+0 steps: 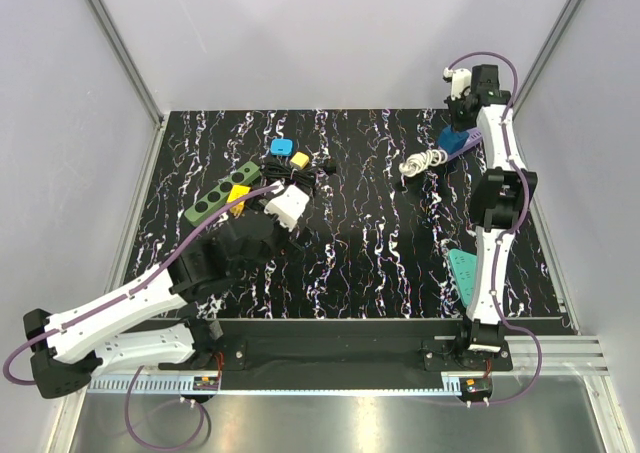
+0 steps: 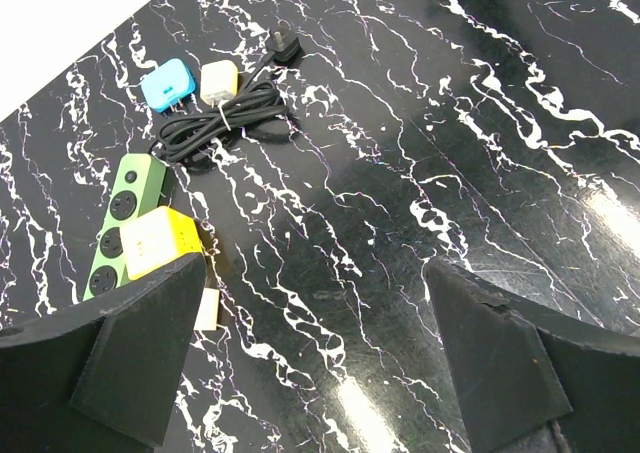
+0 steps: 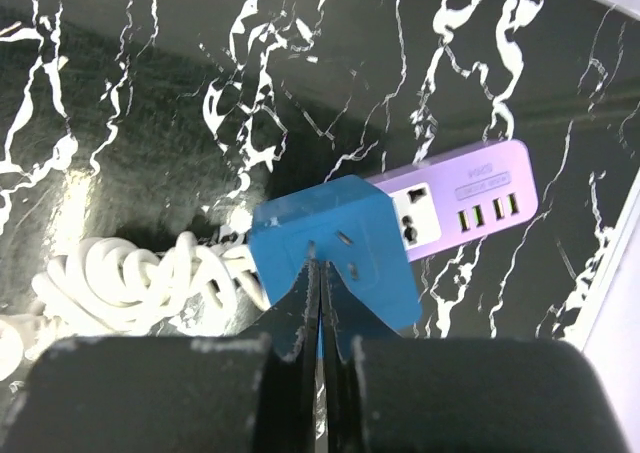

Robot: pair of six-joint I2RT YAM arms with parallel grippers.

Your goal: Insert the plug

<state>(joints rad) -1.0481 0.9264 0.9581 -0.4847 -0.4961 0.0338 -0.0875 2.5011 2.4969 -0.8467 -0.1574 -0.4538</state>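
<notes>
right gripper [image 3: 318,273] clenched on nothing, tips just over the blue block [image 3: 350,233]; purple strip [image 3: 470,188] runs off rightward. left gripper [image 2: 315,268] (spread wide) is well apart.

Black marbled tabletop [image 1: 370,263], pale walls [image 1: 330,33]

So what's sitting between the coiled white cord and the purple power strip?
A blue adapter block sits between the white cord and the purple power strip. The right wrist view shows this clearly.
</notes>
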